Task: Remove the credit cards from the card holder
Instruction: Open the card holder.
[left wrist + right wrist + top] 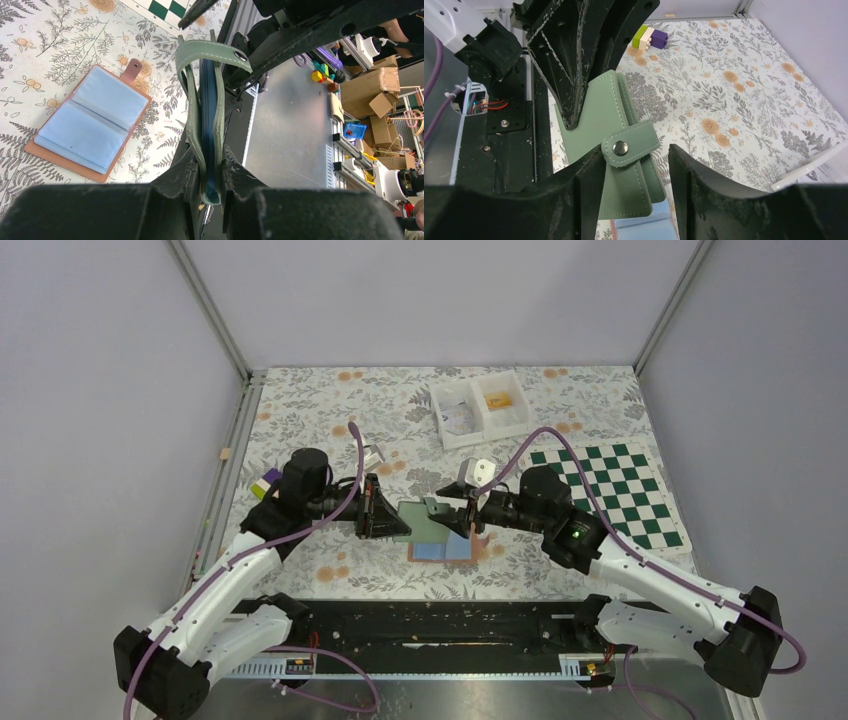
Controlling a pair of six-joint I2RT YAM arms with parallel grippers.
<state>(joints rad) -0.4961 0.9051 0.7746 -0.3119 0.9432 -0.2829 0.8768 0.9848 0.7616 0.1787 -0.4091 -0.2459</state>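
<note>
The tan-brown card holder [441, 551] lies open on the table, its light-blue panels [85, 120] facing up. No credit cards show in its pockets. Just above it hangs a green leather wallet [208, 95], its snap tab undone. My left gripper [211, 172] is shut on the wallet's spine end. My right gripper [636, 167] is open around the other end, where the snap tab [629, 145] sits. One fingertip [591, 172] touches the tab's edge and the other stands apart from it. In the top view the two grippers meet over the table's middle, left [392, 516] and right [463, 518].
A white two-compartment tray [470, 392] stands at the back, with small items inside. A green-and-white chessboard mat [618, 492] lies at the right. Small coloured blocks [266, 483] sit at the left edge. The metal base rail [440, 635] runs along the near edge.
</note>
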